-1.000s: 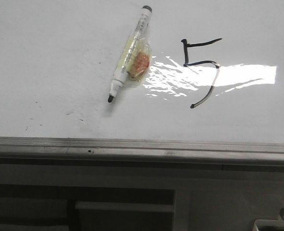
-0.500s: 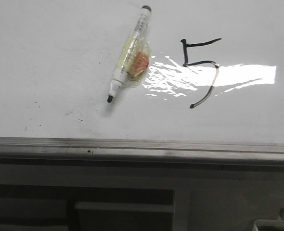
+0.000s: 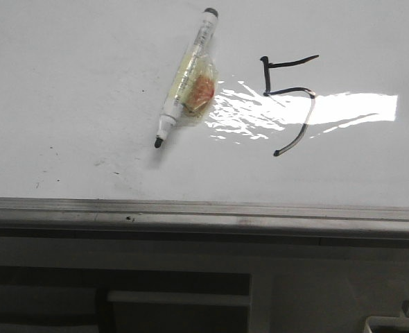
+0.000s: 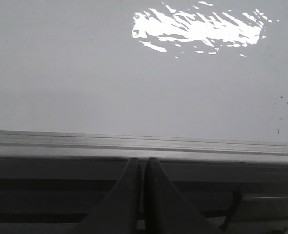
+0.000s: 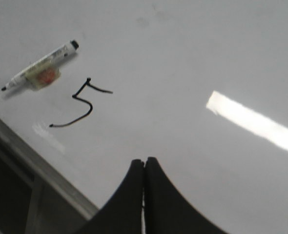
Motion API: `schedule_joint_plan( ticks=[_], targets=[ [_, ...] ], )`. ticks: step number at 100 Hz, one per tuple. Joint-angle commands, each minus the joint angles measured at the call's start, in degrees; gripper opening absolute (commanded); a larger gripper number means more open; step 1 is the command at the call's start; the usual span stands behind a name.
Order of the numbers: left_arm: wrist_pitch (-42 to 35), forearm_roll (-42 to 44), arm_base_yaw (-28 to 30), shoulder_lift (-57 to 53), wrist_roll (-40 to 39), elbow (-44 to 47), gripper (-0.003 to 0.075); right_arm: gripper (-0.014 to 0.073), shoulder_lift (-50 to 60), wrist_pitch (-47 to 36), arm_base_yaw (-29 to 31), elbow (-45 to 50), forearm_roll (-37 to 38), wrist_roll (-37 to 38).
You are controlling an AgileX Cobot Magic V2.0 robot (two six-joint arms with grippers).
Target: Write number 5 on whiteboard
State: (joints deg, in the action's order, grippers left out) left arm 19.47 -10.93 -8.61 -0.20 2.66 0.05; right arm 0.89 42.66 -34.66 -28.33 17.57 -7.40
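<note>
Starting at your left: the left gripper [image 4: 143, 168] has its fingers pressed together on nothing, parked at the grey edge strip [image 3: 204, 211] of the whiteboard [image 3: 73, 76], over bare board well away from the writing. Next across the front view lies the marker [image 3: 186, 78], loose on the board, uncapped, its long axis slanted with the black tip toward the near edge and the butt pointing away; a yellowish wrap with an orange patch sits at mid-barrel. Just right of it stands the number 5 [image 3: 288, 100]: short top bar, stem, curved tail, thin black strokes, legible, the tail crossing the glare band. Your right gripper [image 5: 144, 195] is likewise closed and empty, above the board with the numeral ahead of its fingertips and the marker beyond. The right arm appears nearer both. In my judgement the writing is complete.
</note>
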Motion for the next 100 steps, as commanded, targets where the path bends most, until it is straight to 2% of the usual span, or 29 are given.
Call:
schedule_joint_plan(
  ticks=[1,9,19,33,45,59,73,79,100],
  targets=[
    [-2.57,-0.85,0.18,-1.56,-0.06,1.38,-0.002,-0.0063,0.14,-1.76,0.74,0.38,1.78,5.0],
    [-2.57,-0.85,0.18,-1.56,-0.06,1.38,-0.002,-0.0063,0.14,-4.03,2.72,4.02,3.66,10.45],
    [-2.57,-0.85,0.18,-1.56,-0.06,1.38,-0.002,-0.0063,0.14,-11.83,8.64,9.3,5.02,13.77],
    [-2.57,-0.85,0.18,-1.56,-0.06,1.38,-0.002,-0.0063,0.14,-17.29,20.5,15.17,-2.16,14.6],
    [-2.57,-0.85,0.18,-1.56,-0.06,1.38,-0.002,-0.0063,0.14,-18.74,31.1,18.65,-10.51,14.6],
    [-2.57,-0.85,0.18,-1.56,-0.06,1.38,-0.002,-0.0063,0.14,-23.96,39.22,24.6,-11.77,14.6],
    [-2.57,-0.85,0.18,-1.56,-0.06,1.38,-0.002,-0.0063,0.25,-29.52,42.22,30.45,-11.77,14.6],
    [-2.57,-0.85,0.18,-1.56,-0.06,1.38,-0.002,-0.0063,0.41,-24.26,42.22,30.17,-11.77,14.6],
    [-2.57,-0.85,0.18,-1.56,-0.06,1.38,-0.002,-0.0063,0.66,-24.34,42.22,30.17,-11.66,14.6]
  ],
)
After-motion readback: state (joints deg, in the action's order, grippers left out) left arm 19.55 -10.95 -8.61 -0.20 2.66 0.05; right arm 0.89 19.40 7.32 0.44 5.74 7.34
